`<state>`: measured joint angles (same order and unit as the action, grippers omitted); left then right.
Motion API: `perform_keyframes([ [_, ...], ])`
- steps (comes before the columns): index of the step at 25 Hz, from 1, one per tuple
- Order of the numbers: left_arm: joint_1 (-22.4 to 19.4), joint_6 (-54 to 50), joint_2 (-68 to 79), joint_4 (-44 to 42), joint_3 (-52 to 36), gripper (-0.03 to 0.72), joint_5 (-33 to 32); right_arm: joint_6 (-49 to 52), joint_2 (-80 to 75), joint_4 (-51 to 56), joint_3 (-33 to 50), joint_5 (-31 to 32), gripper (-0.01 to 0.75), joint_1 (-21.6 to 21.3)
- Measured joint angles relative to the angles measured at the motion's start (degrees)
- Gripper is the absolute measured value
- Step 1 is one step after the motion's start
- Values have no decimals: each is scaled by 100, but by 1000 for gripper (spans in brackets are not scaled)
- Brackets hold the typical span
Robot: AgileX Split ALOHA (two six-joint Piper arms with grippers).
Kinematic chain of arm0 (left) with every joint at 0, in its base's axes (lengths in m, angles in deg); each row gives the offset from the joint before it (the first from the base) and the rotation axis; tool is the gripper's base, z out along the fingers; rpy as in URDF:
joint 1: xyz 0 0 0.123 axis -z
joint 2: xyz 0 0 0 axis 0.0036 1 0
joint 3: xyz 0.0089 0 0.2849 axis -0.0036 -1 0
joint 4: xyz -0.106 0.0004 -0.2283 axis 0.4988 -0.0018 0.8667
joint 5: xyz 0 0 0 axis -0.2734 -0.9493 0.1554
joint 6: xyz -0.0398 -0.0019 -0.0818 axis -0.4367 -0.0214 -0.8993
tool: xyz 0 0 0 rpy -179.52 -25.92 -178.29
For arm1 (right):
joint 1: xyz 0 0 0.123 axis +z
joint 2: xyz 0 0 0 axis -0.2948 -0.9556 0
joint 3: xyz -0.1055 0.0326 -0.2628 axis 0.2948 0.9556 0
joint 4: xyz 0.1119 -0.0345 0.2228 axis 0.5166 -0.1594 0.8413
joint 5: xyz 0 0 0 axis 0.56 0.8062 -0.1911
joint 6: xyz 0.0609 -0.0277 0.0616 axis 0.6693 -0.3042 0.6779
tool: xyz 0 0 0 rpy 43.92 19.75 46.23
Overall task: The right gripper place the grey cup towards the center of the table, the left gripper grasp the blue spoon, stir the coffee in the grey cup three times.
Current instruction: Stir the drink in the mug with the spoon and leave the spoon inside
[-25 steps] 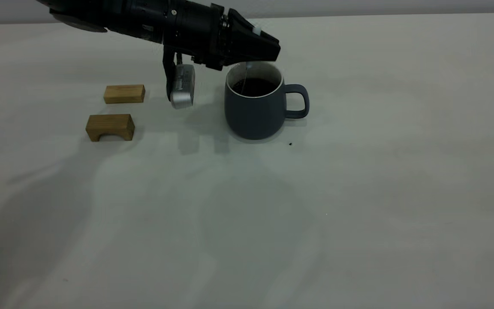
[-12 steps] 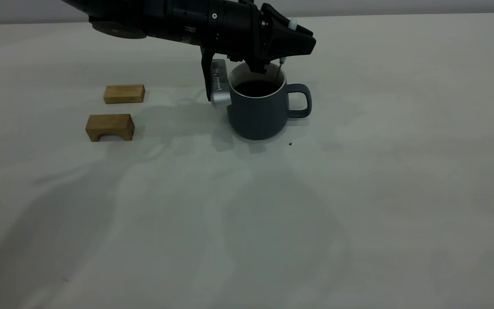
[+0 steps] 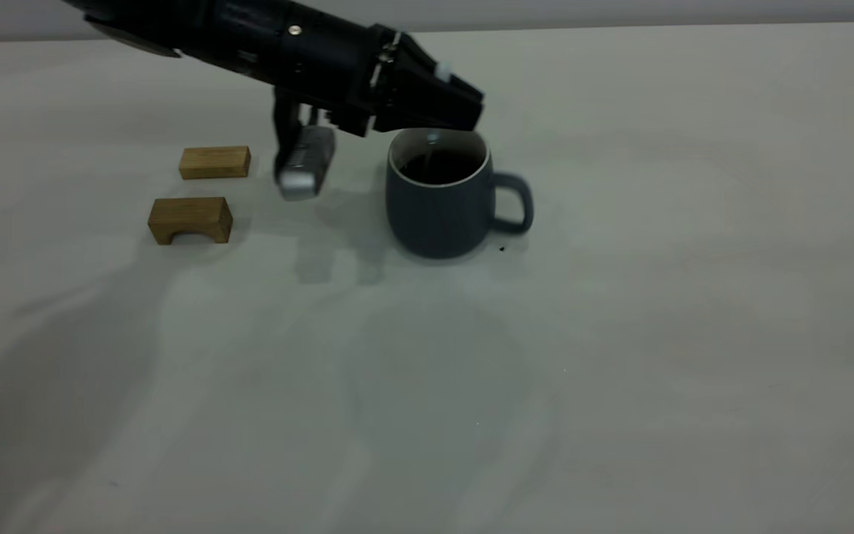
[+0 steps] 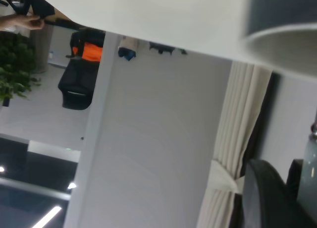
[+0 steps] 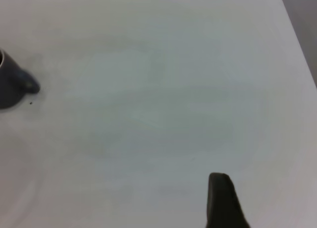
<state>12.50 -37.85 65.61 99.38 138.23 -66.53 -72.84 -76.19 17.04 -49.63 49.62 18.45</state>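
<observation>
1. The left tool (image 3: 464, 104) reaches in from the exterior view's upper left and hangs just above the far rim of the grey cup (image 3: 438, 196), its dark fingers clamped together on the blue spoon (image 3: 432, 137).
2. The spoon's pale end pokes out on top of the fingers; its thin neck drops from them into the coffee (image 3: 440, 167).
3. The cup stands upright on the desk (image 3: 620, 334), roughly mid-desk, handle pointing to the view's right, a tiny dark speck (image 3: 502, 249) just in front of it.
4. Two wooden blocks (image 3: 214, 162) sit well to the left of the cup.
5. The right tool (image 5: 223, 200) shows only one dark finger in its own wrist view, far from the cup; I cannot tell whether it is open.
</observation>
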Motion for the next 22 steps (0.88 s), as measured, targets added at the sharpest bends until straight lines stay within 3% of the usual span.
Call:
perform_keyframes([
  [6, -51, -84, 0, 284, 0, 131, 327, 0, 0, 0, 0, 0, 489, 0],
  [12, 186, -89, 0, 647, 0, 131, 823, 0, 0, 0, 0, 0, 489, 0],
  [22, 224, -89, 0, 652, 0, 131, 806, 0, 0, 0, 0, 0, 489, 0],
])
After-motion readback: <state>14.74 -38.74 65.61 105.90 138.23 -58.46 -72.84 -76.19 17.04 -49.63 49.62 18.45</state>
